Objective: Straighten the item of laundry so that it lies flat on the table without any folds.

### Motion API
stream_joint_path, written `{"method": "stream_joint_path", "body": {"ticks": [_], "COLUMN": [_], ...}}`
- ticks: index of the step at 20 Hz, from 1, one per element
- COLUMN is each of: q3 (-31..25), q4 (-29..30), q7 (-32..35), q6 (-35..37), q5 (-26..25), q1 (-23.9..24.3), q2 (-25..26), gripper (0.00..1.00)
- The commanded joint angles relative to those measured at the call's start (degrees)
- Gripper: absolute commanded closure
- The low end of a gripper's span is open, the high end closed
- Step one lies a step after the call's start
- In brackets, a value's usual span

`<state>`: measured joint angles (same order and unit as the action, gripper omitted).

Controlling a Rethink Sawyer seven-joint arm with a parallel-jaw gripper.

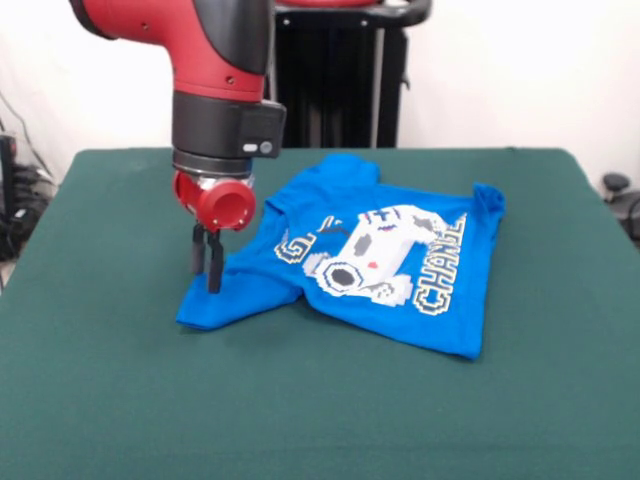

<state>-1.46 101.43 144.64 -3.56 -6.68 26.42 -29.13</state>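
The item of laundry [370, 265], a bright blue T-shirt with a white game controller print and pixel lettering, lies on the green table [320, 410] right of centre. Its left part is folded and bunched, covering the start of the lettering. Another fold shows at its far right corner. My gripper [207, 278] hangs below the red wrist at the shirt's left edge. Its black fingers [214, 272] stand open, above the blue cloth at that edge. The near-left corner of the shirt rests on the table just below them.
A black pedestal [340, 80] stands behind the table's far edge. Green cloth stretches wide on the left, right and near sides of the shirt. Dark objects sit off the table at the far right [615, 185] and far left [15, 190].
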Motion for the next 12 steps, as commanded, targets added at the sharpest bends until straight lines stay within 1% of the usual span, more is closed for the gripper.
{"method": "stream_joint_path", "body": {"ticks": [1, 5, 8, 12], "q3": [-6.3, -7.4, -6.5, -6.5], "q4": [2.7, 2.5, 2.5, 2.4], "q7": [9.3, 8.7, 8.3, 7.0], "q6": [-2.1, -1.7, -1.3, -1.0], "q5": [3.3, 3.0, 3.0, 1.7], "q1": [-3.1, -2.1, -2.8, -2.1], "q2": [4.0, 5.5, 6.1, 7.2], "gripper": [0.00, 0.00, 0.00, 0.00]}}
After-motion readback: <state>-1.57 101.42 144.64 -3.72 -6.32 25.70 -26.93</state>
